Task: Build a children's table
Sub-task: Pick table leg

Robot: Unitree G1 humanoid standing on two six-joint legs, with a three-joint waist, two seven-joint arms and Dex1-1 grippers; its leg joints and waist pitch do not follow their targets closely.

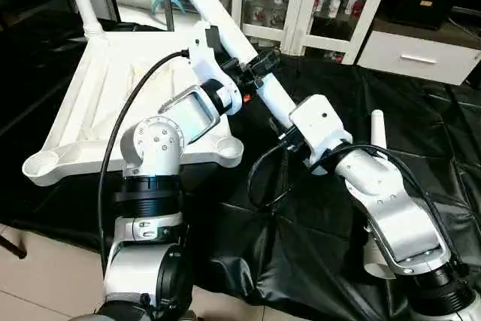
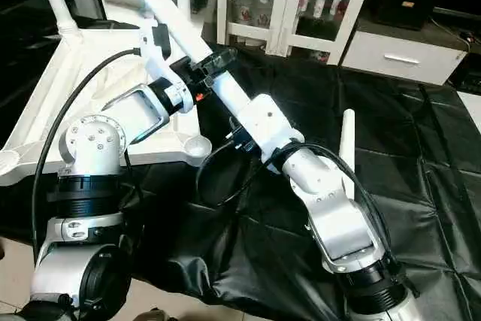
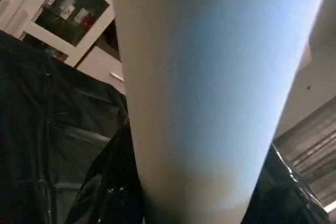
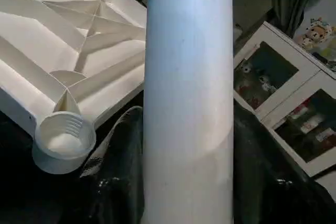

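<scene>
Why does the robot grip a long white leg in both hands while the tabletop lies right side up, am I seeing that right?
Not quite: the tabletop lies upside down. The right wrist view shows its ribs and an open corner socket. Both hands, left hand and right hand, do grip the leg.

1. A work table (image 1: 421, 148) covered in wrinkled black sheeting carries everything; its near edge hangs over a pale tiled floor (image 1: 45, 276).
2. On the robot's left side of it lies the white table top (image 1: 83, 95), ribbed underside up, with open round corner sockets at its near corners.
3. A loose white leg (image 2: 346, 140) rests on the sheeting at the robot's right, well apart from the top.
</scene>
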